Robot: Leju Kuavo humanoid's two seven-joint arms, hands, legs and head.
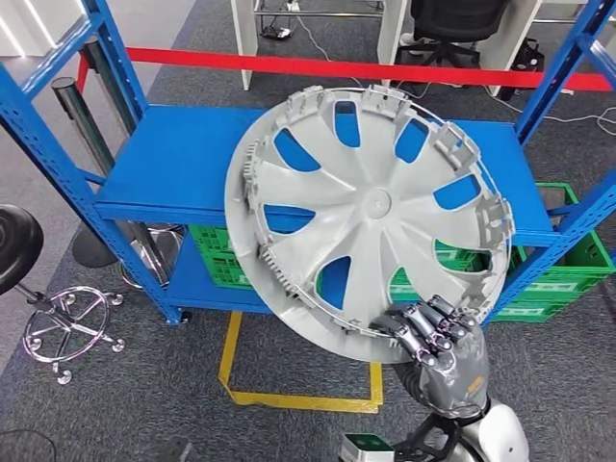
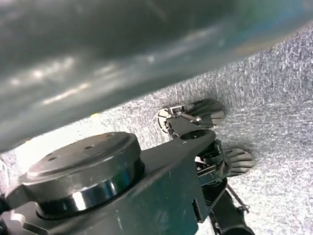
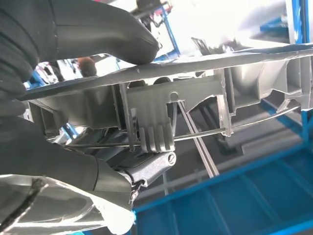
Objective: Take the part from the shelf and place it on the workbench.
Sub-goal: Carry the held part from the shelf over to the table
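The part (image 1: 371, 217) is a round grey wheel cover, held up in front of the blue shelf (image 1: 174, 159), tilted so its ribbed, clip-lined back faces the head camera. Being round, it has no long axis; its near rim sits low at the right and its far rim rises over the shelf's upper board.

The right hand (image 1: 436, 342) grips the near right rim, its fingers (image 1: 418, 327) curled over the edge. In the right wrist view the thumb (image 3: 107, 29) lies on one face of the rim and the fingers (image 3: 151, 169) press the other, pinching the part (image 3: 236, 63).

Green crates (image 1: 574, 269) stand on the shelf's lower level, their contents hidden. A stool (image 1: 18, 245) stands at the left on grey carpet, and yellow tape (image 1: 291, 397) marks the floor before the shelf.

I cannot tell how the left hand's fingers lie.
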